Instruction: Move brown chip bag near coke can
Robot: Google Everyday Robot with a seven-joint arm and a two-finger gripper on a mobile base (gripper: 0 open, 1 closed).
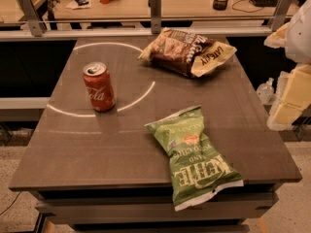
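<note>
At the view's right edge, beside the table (97, 154), the gripper (293, 93) hangs; how open it is cannot be told. Left of it lies the brown chip bag (187, 51); the coke can (99, 87) stands well beyond, upright. Best pinch the bag's crinkled middle, lift clear, and set down just short of the can.

Warm, dim light from above. Bright ring-shaped glare on the table (97, 144), curving past the coke can (98, 87). Gripper (289, 101) at right edge looks washed-out pale.
</note>
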